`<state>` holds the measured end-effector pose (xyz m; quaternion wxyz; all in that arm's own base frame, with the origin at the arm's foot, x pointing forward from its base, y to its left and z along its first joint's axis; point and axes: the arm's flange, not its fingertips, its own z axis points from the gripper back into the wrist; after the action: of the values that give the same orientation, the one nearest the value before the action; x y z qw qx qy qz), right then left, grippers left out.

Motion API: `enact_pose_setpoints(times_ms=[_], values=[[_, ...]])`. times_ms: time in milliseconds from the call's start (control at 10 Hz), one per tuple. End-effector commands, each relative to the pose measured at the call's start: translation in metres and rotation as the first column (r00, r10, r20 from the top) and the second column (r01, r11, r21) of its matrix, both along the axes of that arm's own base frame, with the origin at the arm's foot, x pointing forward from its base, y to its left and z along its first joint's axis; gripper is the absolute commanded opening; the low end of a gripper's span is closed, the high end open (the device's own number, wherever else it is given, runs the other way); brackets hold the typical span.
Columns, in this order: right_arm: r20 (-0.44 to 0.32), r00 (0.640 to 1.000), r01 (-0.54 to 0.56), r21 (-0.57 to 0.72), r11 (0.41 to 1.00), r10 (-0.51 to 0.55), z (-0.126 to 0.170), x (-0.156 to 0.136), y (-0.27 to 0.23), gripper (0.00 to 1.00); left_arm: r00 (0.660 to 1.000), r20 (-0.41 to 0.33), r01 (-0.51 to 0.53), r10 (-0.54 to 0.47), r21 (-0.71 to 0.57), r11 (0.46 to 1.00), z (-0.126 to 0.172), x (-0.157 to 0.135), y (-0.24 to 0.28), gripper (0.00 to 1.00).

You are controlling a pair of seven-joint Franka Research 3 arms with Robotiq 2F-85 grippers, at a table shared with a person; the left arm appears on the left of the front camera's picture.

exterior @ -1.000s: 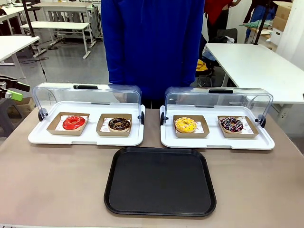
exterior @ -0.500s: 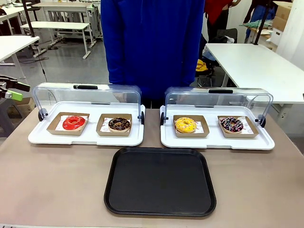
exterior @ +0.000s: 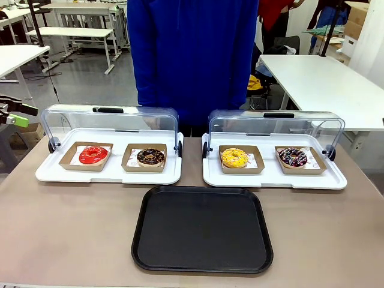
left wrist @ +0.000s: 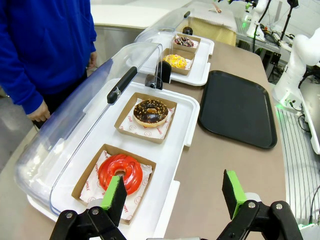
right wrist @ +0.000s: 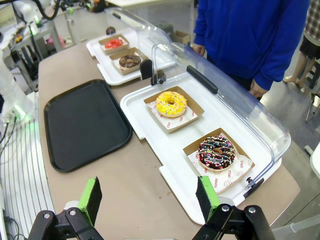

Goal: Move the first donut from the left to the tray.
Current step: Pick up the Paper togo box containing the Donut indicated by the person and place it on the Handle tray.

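The first donut from the left (exterior: 93, 154), with glossy red icing, lies in a brown cardboard dish at the left end of the left white tray (exterior: 51, 174). The same donut (left wrist: 120, 172) lies just ahead of my left gripper (left wrist: 174, 195), below its left finger. That gripper is open, holds nothing, and hangs off the table's left side (exterior: 24, 115). The black tray (exterior: 202, 228) lies flat at the table's near middle, with nothing on it. My right gripper (right wrist: 149, 195) is open above the table's right end, and the red donut (right wrist: 114, 43) is far from it.
A chocolate donut (exterior: 150, 156) sits beside the red one. The right white tray (exterior: 336, 180) holds a yellow donut (exterior: 234, 157) and a sprinkled dark donut (exterior: 293, 157). Both clear lids (exterior: 111, 120) stand raised at the back. A person in blue (exterior: 192, 54) stands at the far edge.
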<state>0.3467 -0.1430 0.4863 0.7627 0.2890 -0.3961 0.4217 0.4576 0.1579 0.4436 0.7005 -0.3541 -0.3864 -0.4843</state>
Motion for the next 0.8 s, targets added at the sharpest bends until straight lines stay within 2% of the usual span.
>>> enact_pose_setpoints(times_ms=[0, 700], values=[[0.034, 0.999, -0.006, 0.017, 1.0, 0.006, 0.0019, 0.0044, -0.0003, 1.0, 1.0, 0.006, 0.003, -0.003, -0.012, 1.0, 0.0005, -0.002, -0.0012, 1.0], [0.034, 0.999, -0.006, 0.017, 1.0, 0.006, 0.0019, 0.0044, -0.0003, 1.0, 1.0, 0.006, 0.003, -0.003, -0.012, 1.0, 0.0005, -0.002, -0.0012, 1.0]])
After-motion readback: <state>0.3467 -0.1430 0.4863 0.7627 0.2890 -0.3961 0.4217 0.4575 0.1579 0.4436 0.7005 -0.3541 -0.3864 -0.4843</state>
